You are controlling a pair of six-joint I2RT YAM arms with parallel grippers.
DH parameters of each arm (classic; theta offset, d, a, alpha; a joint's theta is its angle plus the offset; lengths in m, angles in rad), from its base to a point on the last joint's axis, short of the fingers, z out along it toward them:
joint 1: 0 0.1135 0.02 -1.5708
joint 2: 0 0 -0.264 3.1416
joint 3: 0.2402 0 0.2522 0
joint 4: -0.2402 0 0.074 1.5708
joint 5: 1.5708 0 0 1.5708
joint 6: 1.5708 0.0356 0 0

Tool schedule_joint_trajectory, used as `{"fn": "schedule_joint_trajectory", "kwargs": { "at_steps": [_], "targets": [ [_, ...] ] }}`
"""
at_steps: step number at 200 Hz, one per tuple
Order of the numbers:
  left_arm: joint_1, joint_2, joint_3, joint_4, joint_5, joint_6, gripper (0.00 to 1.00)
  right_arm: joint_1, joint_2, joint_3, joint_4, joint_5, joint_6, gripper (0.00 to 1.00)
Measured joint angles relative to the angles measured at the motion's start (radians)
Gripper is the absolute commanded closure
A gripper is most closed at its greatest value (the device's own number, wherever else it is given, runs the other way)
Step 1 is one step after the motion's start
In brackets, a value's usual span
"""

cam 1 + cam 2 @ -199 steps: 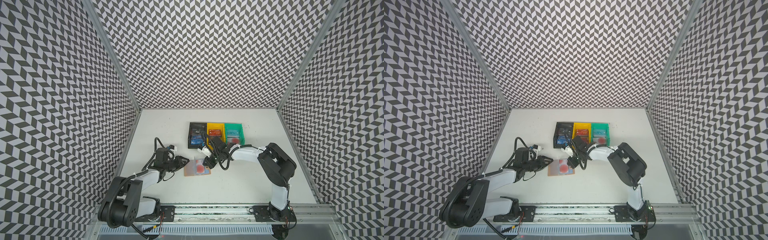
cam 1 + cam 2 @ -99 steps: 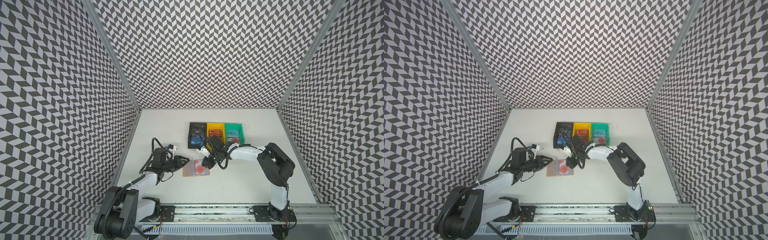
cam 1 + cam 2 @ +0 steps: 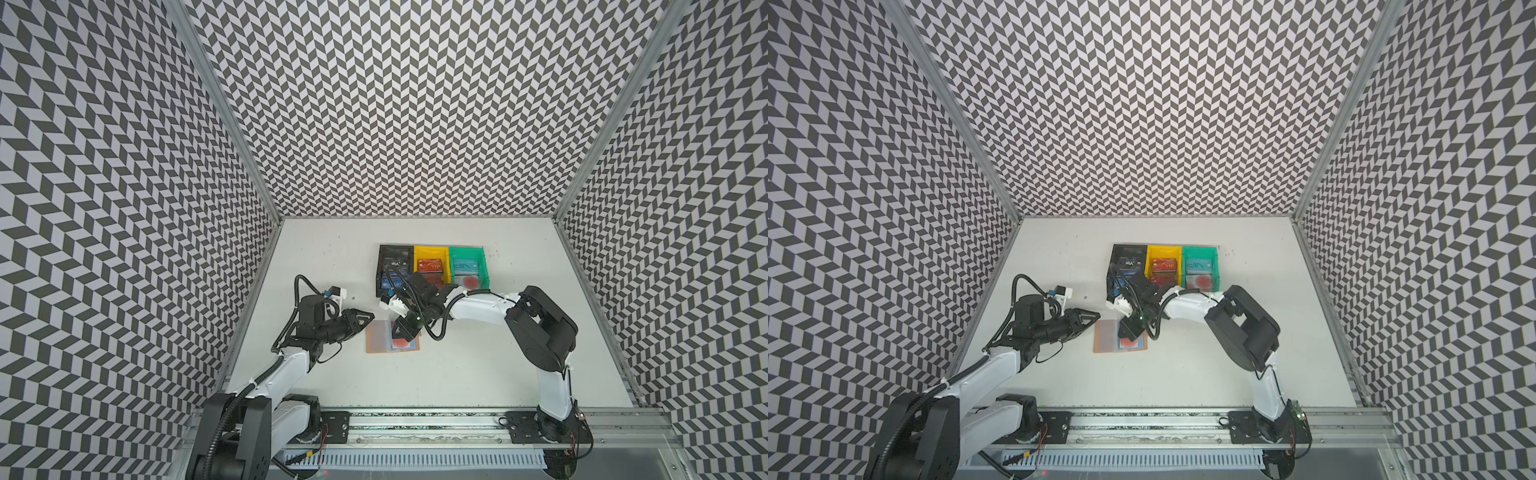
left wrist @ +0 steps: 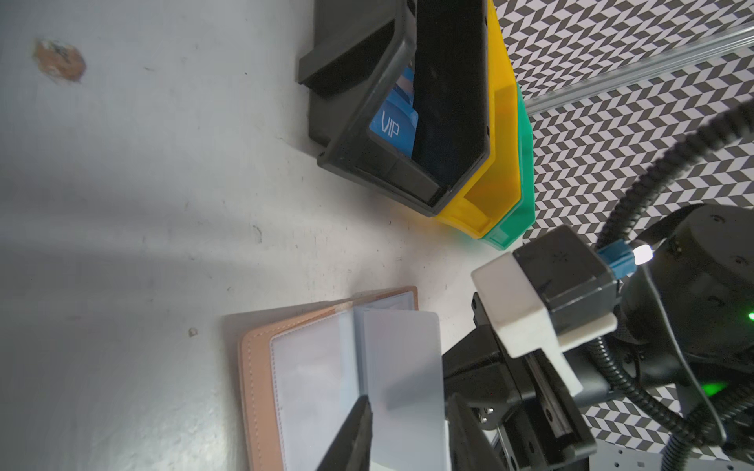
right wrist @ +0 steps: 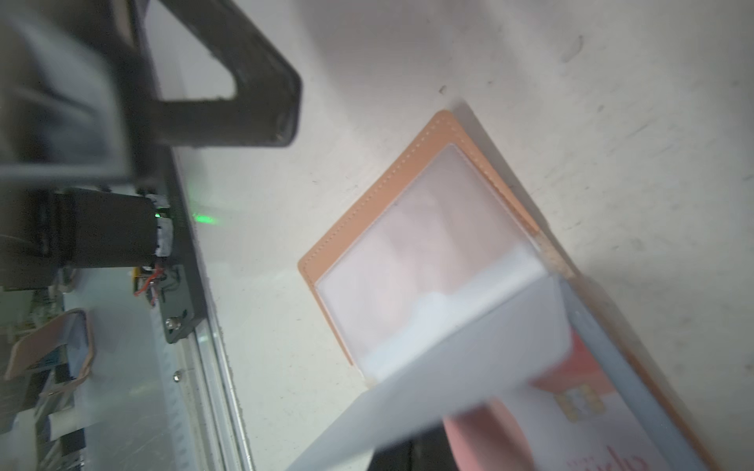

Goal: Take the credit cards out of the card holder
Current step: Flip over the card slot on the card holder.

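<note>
Table: I see a white table (image 3: 457, 374), with both arms reaching in from the front rail.
Right arm: the right arm (image 3: 482, 309) has its elbow raised at my right. The forearm runs left toward the centre and the wrist tips down over the holder's right half.
Left arm: the left arm (image 3: 291, 361) stretches forward and rightward. Its wrist is nearly level and its fingers point at the holder's left edge.
Bins: a black bin (image 3: 395, 248), a yellow bin (image 3: 431, 251) and a green bin (image 3: 466, 251) stand in a touching row just behind the holder.
Card holder: the card holder (image 3: 377, 337) lies open and flat at mid-table, between the two grippers. Its long span runs left to right and its spine points toward the back wall.
Left gripper: the left gripper (image 3: 362, 322) is partly spread with nothing in it, just beside the holder's far-left corner and apart from it.
Right gripper: the right gripper (image 3: 400, 332) is closed, and as far as I can make out its fingers are behind the lifted sleeve, on the card side.
Sleeve: one pale sleeve (image 4: 402, 367) stands up from the spine.
Credit cards: a white card with red circle (image 3: 401, 343) sits in the holder's right half. A blue VIP card (image 4: 391, 126) lies in the black bin, and a red VIP card (image 3: 430, 265) lies in the yellow bin.
</note>
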Motion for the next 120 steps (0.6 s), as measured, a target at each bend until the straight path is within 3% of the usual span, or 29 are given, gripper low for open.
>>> {"fn": "schedule_joint_trajectory", "kwargs": {
  "at_steps": [46, 120],
  "targets": [
    [0.021, -0.011, -0.005, 0.038, 0.063, -0.029, 0.66, 0.011, 0.039, 0.033, 0.071, -0.104, 0.045, 1.0],
    [0.027, 0.032, -0.04, 0.127, 0.109, -0.075, 0.66, -0.02, 0.048, -0.03, 0.128, -0.122, 0.094, 1.0]
  ]
}}
